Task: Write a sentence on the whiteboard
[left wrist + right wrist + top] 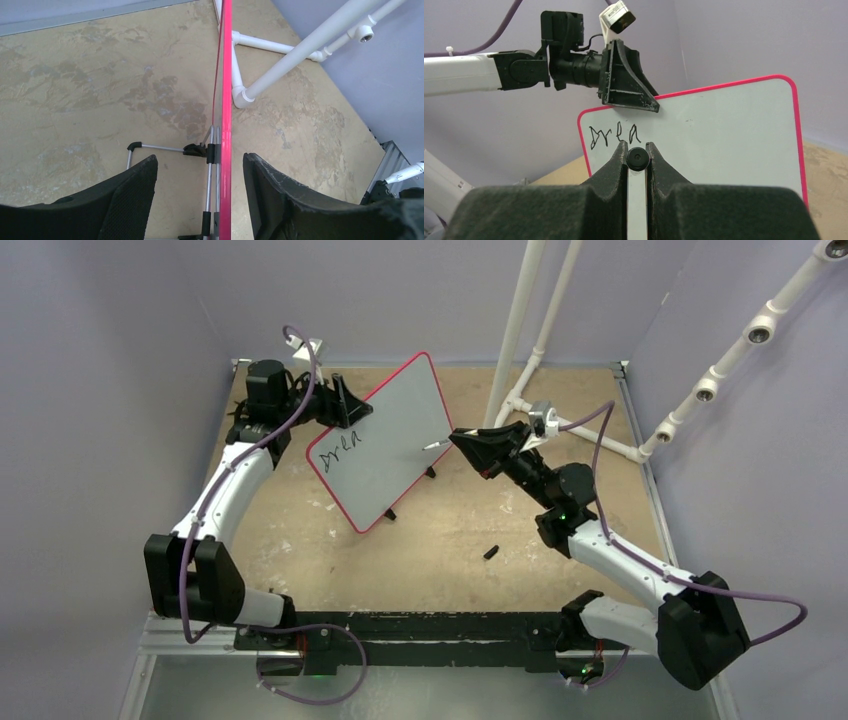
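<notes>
Board point(390, 440) stands tilted at far-left of counter point(450, 540), face toward R arm. L tool point(345, 405) released, jaws astride top rim, prob. to steady it. R tool point(637, 146) clenched on marker point(637, 159). Sentence point(615, 135) reads "Drea", incomplete.

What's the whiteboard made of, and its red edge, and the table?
The whiteboard looks smooth, white and coated: black writing sits crisp on it. Its red rim looks like shiny plastic. The table looks like matte tan board, blotchy and worn, maybe wood or fibreboard.
</notes>
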